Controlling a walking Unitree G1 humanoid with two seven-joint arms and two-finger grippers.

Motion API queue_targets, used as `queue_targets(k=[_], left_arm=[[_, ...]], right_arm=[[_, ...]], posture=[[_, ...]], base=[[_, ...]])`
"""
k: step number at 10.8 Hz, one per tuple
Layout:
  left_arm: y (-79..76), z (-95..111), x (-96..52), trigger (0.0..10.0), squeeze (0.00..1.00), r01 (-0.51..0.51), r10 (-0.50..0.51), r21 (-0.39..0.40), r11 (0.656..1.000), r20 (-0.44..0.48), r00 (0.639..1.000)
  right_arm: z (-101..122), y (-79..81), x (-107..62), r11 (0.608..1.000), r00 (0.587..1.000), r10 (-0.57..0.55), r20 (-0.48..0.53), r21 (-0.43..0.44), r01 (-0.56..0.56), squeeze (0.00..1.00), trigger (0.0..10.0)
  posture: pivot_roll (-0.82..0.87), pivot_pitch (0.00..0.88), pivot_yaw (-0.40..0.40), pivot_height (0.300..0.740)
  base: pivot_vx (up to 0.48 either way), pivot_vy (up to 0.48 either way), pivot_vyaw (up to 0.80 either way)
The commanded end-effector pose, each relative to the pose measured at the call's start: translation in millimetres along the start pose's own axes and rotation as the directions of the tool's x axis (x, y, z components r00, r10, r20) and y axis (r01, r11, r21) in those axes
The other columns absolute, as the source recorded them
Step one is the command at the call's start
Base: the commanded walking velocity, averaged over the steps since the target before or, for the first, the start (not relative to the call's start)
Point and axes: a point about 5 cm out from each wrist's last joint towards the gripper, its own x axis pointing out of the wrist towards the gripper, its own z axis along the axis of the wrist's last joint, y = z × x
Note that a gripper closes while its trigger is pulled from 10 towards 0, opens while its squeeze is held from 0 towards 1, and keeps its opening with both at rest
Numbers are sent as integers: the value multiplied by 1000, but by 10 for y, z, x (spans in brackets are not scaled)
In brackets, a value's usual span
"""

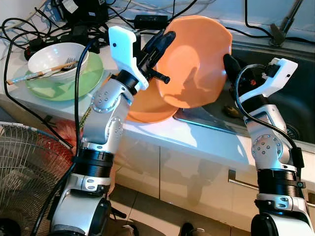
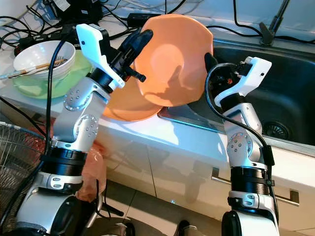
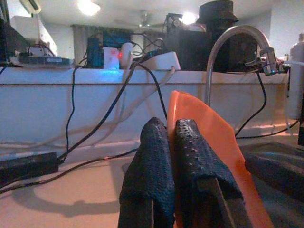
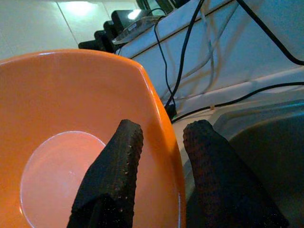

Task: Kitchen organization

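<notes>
1. Nearest us, low in the frame, are a wire fan at left and the two silver arms, rising from the bottom edge past the white cabinet fronts (image 1: pixel 197 172); our attention belongs higher up, where both hands meet one plate.

2. At centre frame the orange plate (image 1: pixel 194 61) is held up on edge, tilted, above the front lip of the table (image 1: pixel 206 140) and just left of the sink (image 1: pixel 290 105). The left hand (image 1: pixel 160 44) has its fingers pinched shut on the plate's upper left rim (the left wrist view shows the rim sandwiched tight between both pads). The right hand (image 1: pixel 230 63) straddles the opposite rim, one finger inside the dish, one behind it, with a gap at the outer finger, so we judge it placed but not yet clamped.

3. To do this handover well, we should close the right hand firmly before the left lets go, and keep the plate steady while both hold it; twisting against each other could pop the rim free.

4. Directly beneath sits a second orange plate (image 1: pixel 145 105) flat on the table, so a slip would land on it or slide into the sink. We would release low and slowly.

5. Farther back, at upper left, a white bowl (image 1: pixel 56 58) with utensils rests on a green plate (image 1: pixel 66 81). Beyond it lie tangled black cables (image 1: pixel 29 29), worth avoiding in any swing leftward.
</notes>
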Motion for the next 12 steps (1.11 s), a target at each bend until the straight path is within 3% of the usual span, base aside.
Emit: queue_targets(k=[1, 4, 8, 9, 10, 11, 12], left_arm=[[-2, 196, 75, 10000, 0, 32, -34, 20, 999, 74, 997], [10, 288, 110, 10000, 0, 59, -59, 3, 998, 112, 992], [-5, 266, 116, 10000, 0, 114, -113, -7, 993, 91, 989], [-5, 260, 114, 10000, 0, 116, -115, -8, 993, 88, 989], [-5, 254, 112, 10000, 0, 116, -115, -8, 993, 87, 990], [-3, 242, 107, 10000, 0, 113, -111, -11, 994, 84, 990], [2, 237, 104, 10000, 0, 108, -107, -12, 994, 83, 991]], right_arm=[[0, -6, -23, 1000, 1000, 13, -11, -4, -13, 0, 10000], [-22, 6, -31, 999, 999, 39, -18, 29, -38, 0, 10000], [-20, 18, -57, 993, 998, 69, -2, 99, -68, 0, 10000], [-16, 33, -56, 992, 997, 78, 1, 100, -77, 0, 8863], [-19, 43, -57, 991, 997, 83, 1, 106, -82, 0, 3922], [-21, 63, -62, 988, 995, 95, 7, 119, -95, 0, 0], [-17, 75, -63, 986, 995, 104, 12, 127, -104, 0, 0]], posture=[[82, 160, 65, 740], [80, 166, 64, 740], [80, 171, 64, 740], [79, 172, 64, 740], [79, 171, 64, 740], [80, 170, 62, 740], [79, 173, 63, 740]], base=[[0, 0, 0], [0, 0, 0], [0, 0, 0], [0, 0, 0], [0, 0, 0], [0, 0, 0], [0, 0, 0]])
